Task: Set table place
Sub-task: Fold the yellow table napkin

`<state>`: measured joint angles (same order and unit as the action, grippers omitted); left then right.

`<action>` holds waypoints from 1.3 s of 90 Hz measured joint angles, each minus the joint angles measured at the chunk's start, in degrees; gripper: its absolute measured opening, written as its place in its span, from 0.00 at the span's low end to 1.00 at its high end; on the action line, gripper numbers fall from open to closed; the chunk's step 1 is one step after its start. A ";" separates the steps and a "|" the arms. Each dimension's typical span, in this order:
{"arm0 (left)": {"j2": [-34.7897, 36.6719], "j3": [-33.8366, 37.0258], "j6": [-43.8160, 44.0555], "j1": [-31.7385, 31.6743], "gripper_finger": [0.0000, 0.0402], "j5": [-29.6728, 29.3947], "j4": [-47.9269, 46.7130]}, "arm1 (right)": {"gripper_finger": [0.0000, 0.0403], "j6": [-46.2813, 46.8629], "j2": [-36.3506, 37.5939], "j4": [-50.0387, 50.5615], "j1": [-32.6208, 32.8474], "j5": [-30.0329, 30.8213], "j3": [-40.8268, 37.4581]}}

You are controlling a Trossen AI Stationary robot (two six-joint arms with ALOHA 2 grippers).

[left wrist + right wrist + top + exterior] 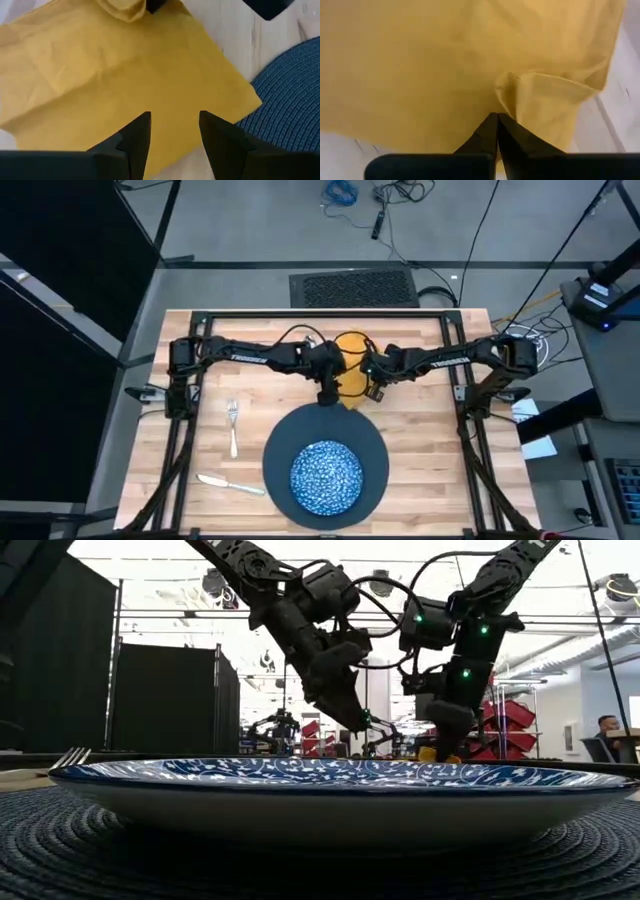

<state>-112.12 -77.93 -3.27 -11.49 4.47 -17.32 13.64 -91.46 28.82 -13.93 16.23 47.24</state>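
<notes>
A mustard-yellow napkin (351, 358) lies spread on the table (420, 440), at its far middle. One napkin corner (252, 100) reaches a dark blue round woven mat (372, 442). A blue-and-white speckled dish (325, 477) sits on the mat. My right gripper (496, 120) is shut on the napkin. My left gripper (174, 127) stands open over the napkin's near part (165, 90), with nothing between its fingers. A fork (233, 426) and a knife (230, 482) lie flat on the table, left of the mat. My right gripper pinches a raised fold of the napkin (512, 95) between its two shut fingers, near one edge of the cloth. The fingers come from above, slanting down. That fold (125, 11) is puckered up off the table, and the remaining cloth lies flat and slack.
Both arms meet over the table's far middle, close together. Black frame rails (180, 440) run along the left and right sides. Bare planks show right of the mat (425, 470).
</notes>
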 joint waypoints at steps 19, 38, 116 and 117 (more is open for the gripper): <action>0.00 0.00 -0.16 0.01 0.38 0.06 -0.16 | 0.00 3.88 0.00 7.44 0.32 4.16 0.00; 0.00 0.00 -0.57 0.01 0.38 0.15 -0.10 | 0.00 3.15 2.02 5.44 1.83 6.47 0.24; 0.11 0.02 -15.76 1.85 0.38 -11.63 -17.15 | 0.24 -11.18 11.57 -7.17 11.72 -13.19 2.97; 0.11 0.02 -16.39 2.01 0.38 -12.59 -17.12 | 0.25 -11.22 11.29 -7.56 11.81 -13.15 2.97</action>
<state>-112.01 -77.91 -19.66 -9.48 -8.12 -34.44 2.42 -80.17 21.26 -2.13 3.09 50.22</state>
